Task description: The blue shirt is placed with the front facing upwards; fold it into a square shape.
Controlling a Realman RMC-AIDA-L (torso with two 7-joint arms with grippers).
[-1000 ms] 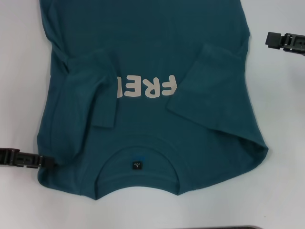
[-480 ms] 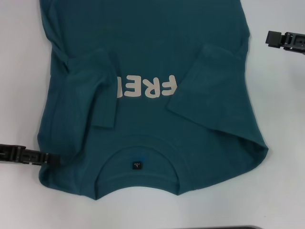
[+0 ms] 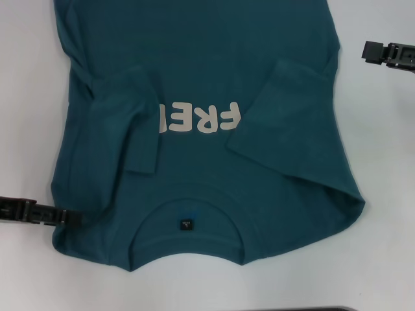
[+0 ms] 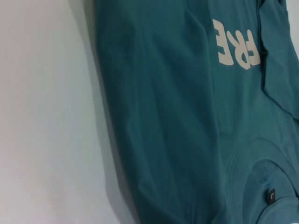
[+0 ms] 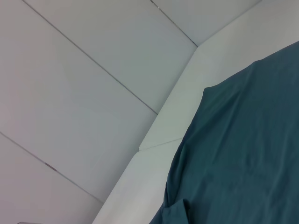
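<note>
The blue shirt (image 3: 207, 71) lies flat on the white table, front up, with its collar and small black neck label (image 3: 185, 224) toward me. Both short sleeves are folded inward over the chest, so only the cream letters "FRE" (image 3: 201, 118) show. My left gripper (image 3: 72, 217) lies low at the shirt's near left shoulder edge, its tip against the cloth. My right gripper (image 3: 367, 52) hovers off the shirt, beside its far right side. The left wrist view shows the shirt (image 4: 187, 116) with its letters and label. The right wrist view shows the shirt's edge (image 5: 243, 154).
Bare white table (image 3: 382, 194) surrounds the shirt on the left, right and near sides. A dark strip (image 3: 305, 309) lies at the near table edge. In the right wrist view, the table edge (image 5: 159, 135) gives way to grey floor tiles (image 5: 70, 93).
My left gripper barely moved, its tip staying at the shirt's shoulder edge. The right gripper and the shirt have not moved.
</note>
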